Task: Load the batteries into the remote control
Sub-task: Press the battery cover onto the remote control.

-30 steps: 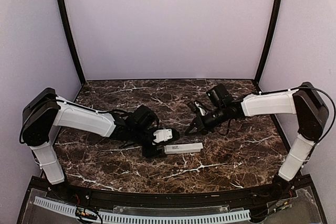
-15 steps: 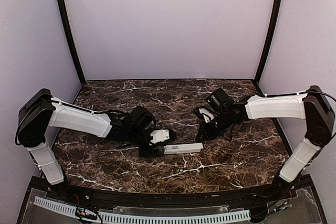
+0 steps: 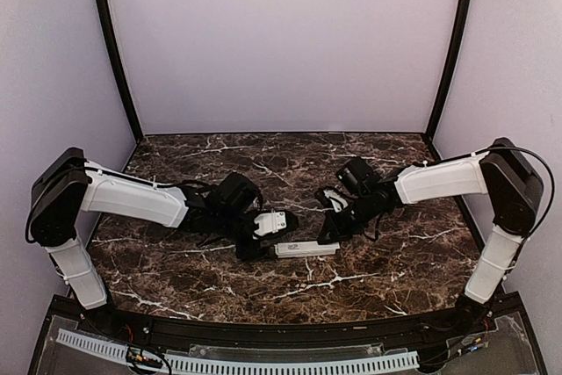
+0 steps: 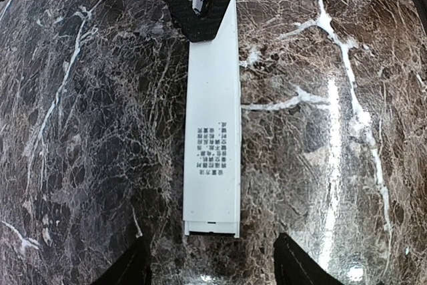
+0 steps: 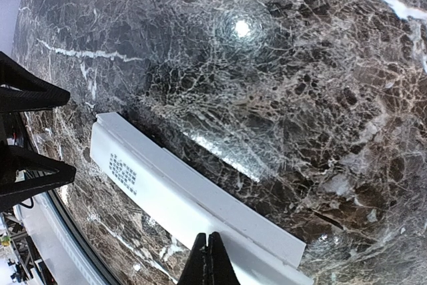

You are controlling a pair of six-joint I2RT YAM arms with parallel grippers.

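The remote control (image 3: 306, 248) is a slim white bar lying flat on the marble table, printed face up. In the left wrist view the remote control (image 4: 212, 131) runs lengthwise. My left gripper (image 4: 212, 266) is open, its fingers standing either side of the remote's near end without touching it. My right gripper (image 5: 208, 258) is shut and empty, its closed tips resting on the remote (image 5: 187, 198) near its other end. In the top view the left gripper (image 3: 263, 239) and right gripper (image 3: 327, 233) flank the remote. No blue batteries are in view.
The dark marble table (image 3: 386, 261) has white veins. Lilac walls and black corner posts (image 3: 114, 50) enclose it. A black rail with a white toothed strip (image 3: 263, 362) runs along the near edge.
My right gripper has moved left and down onto the remote's right end. My left gripper has stayed at the remote's left end, shifting only slightly. The remote has not moved.
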